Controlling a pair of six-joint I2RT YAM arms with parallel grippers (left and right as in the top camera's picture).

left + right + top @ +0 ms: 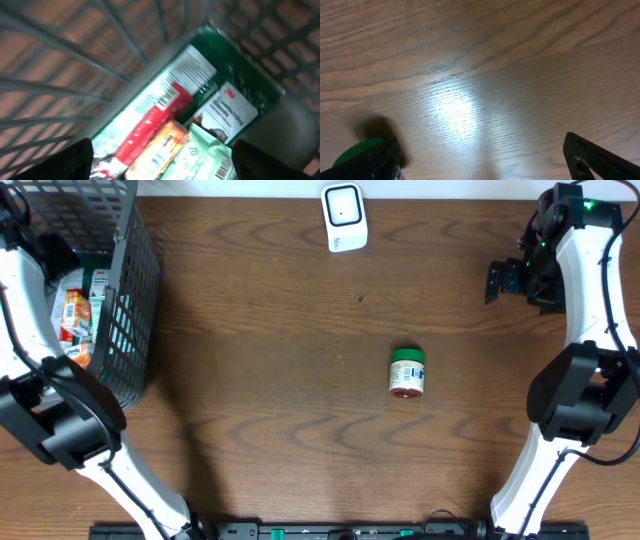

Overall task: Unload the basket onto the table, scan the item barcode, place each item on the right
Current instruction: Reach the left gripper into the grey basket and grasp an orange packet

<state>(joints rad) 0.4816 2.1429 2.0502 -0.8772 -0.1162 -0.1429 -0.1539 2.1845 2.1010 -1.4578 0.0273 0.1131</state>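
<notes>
A white barcode scanner (344, 218) stands at the table's far edge. A small jar with a green lid (407, 372) lies on its side mid-table; its lid (357, 150) shows past my right gripper's left finger. My right gripper (493, 282) (482, 162) hovers open over bare wood, far right of the scanner, holding nothing. My left gripper (162, 167) is open inside the wire basket (135, 290), just above a pile of packets: a green 3M pack (225, 95), a red-and-white packet (155, 120), an orange packet (160, 150) and a mint pack with a barcode (215, 160). Nothing is held.
The basket's mesh walls (75, 55) close in around the left gripper. My left arm (25, 290) reaches over the basket's left side. The right arm (585, 290) runs along the table's right edge.
</notes>
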